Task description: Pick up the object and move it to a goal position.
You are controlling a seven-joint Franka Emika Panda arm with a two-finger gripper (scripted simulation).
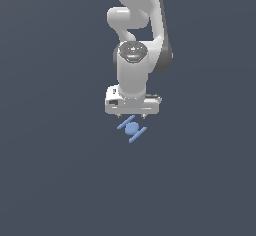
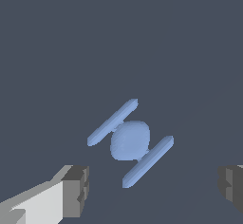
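Seemingly poised for a grasp, the white arm point(image 1: 134, 55) is seen in the exterior view hanging straight down over a plain dark surface point(image 1: 50, 180), with the gripper point(image 1: 131, 115) held just above the object point(image 1: 132, 128). The object, a small light-blue ball set between two thin parallel bars, is shown lying on the surface directly beneath the gripper, its bars slanted across the frame; no contact between the two can be made out, and no goal marker is visible. In the wrist view, the object point(image 2: 130, 141) is caught almost centred ahead of the camera, with one grey finger pad point(image 2: 76, 191) at one side and the other point(image 2: 231, 186) at the far edge. The jaws are spread wide, well clear of the object on both sides, and nothing is pinched. The wide spread is judged to be kept so that the fingers can be lowered around the ball. Because the bars lie at a slant to the line between the pads, some wrist rotation may be called for before closing, lest a bar be struck.
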